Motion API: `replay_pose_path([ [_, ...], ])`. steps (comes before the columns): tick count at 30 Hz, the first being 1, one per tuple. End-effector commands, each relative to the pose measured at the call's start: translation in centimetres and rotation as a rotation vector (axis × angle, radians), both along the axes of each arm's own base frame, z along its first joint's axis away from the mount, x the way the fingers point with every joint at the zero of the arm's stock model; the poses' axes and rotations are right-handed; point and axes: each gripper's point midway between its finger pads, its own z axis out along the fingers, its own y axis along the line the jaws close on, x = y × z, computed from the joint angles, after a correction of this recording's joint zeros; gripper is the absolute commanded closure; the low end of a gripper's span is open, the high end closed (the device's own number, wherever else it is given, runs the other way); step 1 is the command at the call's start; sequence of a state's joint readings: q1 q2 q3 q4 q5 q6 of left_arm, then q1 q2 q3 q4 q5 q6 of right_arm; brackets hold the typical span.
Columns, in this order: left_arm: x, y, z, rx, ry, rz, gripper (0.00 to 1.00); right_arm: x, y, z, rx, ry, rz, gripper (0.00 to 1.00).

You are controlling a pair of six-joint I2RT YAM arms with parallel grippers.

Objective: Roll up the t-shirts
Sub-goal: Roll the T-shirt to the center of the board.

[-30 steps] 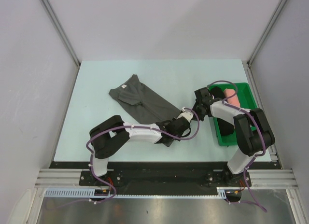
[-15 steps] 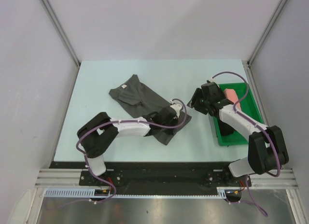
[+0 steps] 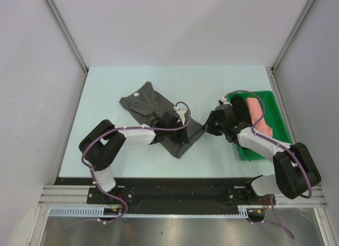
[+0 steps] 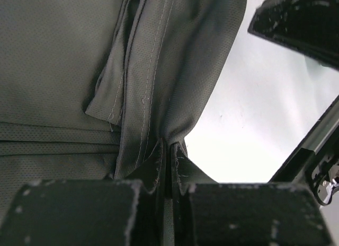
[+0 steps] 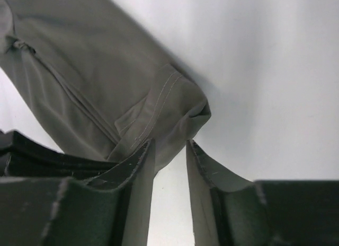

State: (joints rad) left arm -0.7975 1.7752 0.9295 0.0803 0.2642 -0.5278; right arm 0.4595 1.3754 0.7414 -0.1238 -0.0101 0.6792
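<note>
A dark charcoal-grey t-shirt lies folded lengthwise on the table, its small white neck label at the far left end. My left gripper is shut on a stitched fold of the t-shirt near its hem, with cloth pinched between the tips of the left gripper. My right gripper stands open at the shirt's right corner. In the right wrist view that hemmed corner lies just beyond the tips of the right gripper. A black roll and a salmon-pink roll lie in the tray.
A green plastic tray stands at the table's right side, close behind my right arm. Grey walls enclose the table on three sides. The two grippers are close together over the shirt's near end.
My left gripper has closed on the shirt's hem and moved up and left with it. My right gripper opened, rose and drew back toward the tray, then came to the shirt's right corner.
</note>
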Motion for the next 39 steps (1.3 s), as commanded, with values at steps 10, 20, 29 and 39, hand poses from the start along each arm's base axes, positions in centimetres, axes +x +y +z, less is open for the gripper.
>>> replay_pose_path([
  [10, 0.5, 1.1, -0.5, -0.012, 0.072, 0.101, 0.97, -1.0, 2.2, 1.1, 0.013, -0.138, 0.063, 0.76],
  [20, 0.5, 1.6, -1.2, 0.001, 0.090, 0.123, 0.97, -0.5, 3.4, -0.6, 0.015, -0.132, 0.091, 0.78],
  [29, 0.6, 1.5, -1.1, 0.005, 0.080, 0.109, 0.96, 0.9, 4.3, -1.2, 0.043, -0.145, 0.090, 0.79],
  [39, 0.8, 1.7, -0.7, 0.018, 0.057, 0.100, 0.85, 2.5, 4.4, -2.0, 0.030, -0.134, 0.082, 0.79],
])
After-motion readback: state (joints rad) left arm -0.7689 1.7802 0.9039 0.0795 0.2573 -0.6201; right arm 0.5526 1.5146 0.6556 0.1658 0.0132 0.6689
